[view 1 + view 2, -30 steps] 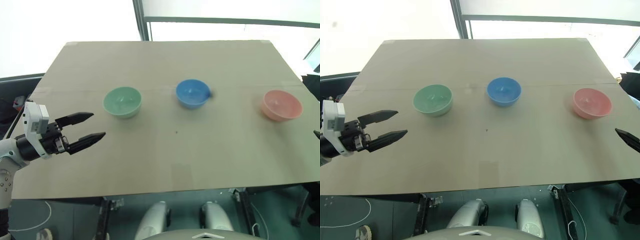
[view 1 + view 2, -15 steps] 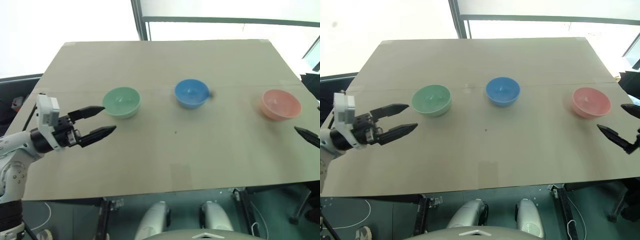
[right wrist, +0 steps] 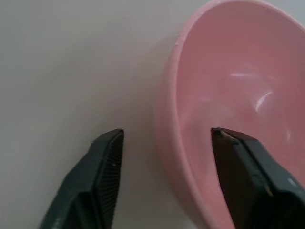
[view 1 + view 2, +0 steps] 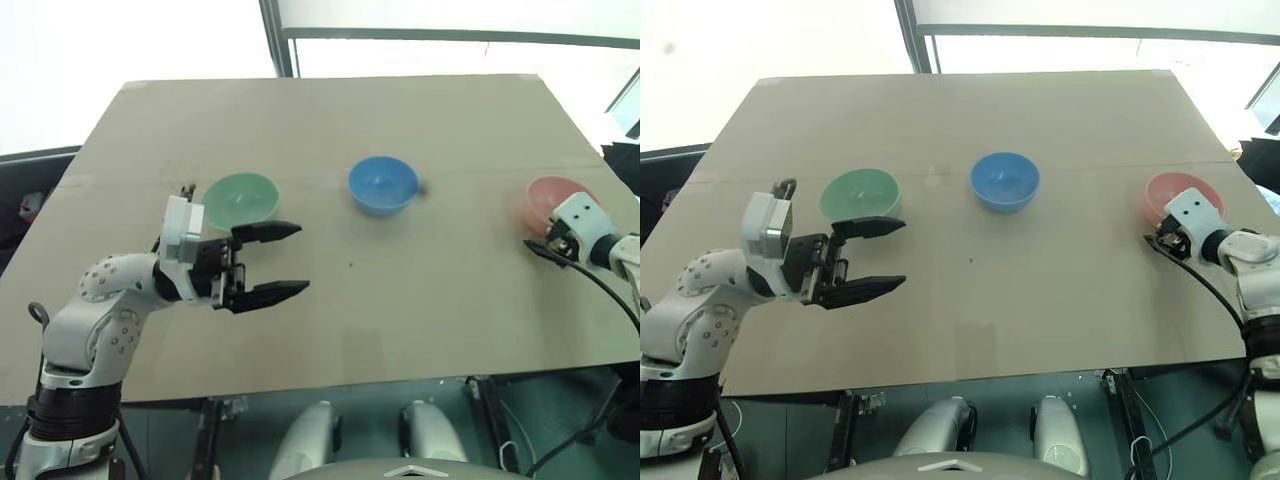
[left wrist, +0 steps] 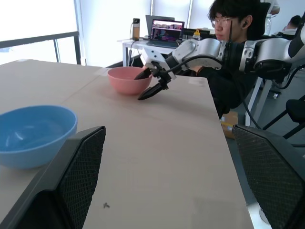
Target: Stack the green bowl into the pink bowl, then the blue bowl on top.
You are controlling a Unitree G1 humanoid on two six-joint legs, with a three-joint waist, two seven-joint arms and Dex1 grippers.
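I see the tabletop [image 4: 330,130], plain tan board, carrying three bowls in a rough row across its middle. A person [image 5: 228,28] sits past the right edge, beside a desk with a laptop [image 5: 164,29].

Green bowl [image 4: 241,198] sits toward the left edge, upright, nothing in it. Blue bowl [image 4: 383,185] sits about mid-table, upright and apart from the other two. Pink bowl [image 4: 548,197] is close to the right edge, upright on the board.

Left gripper [image 4: 272,262] hangs over the board just on the near side of the green bowl, pointing toward the right edge. Its jaws are spread wide, nothing between them, and I see no contact with the green bowl.

Right gripper [image 5: 151,82] is at the pink bowl's near rim. In the right wrist view one finger [image 3: 240,164] is inside the bowl and the other is outside on the board side, so the wall is straddled. There's a gap at the outer finger; I can't tell whether the inner one touches. Jaws are partly spread, not clamped on the wall.
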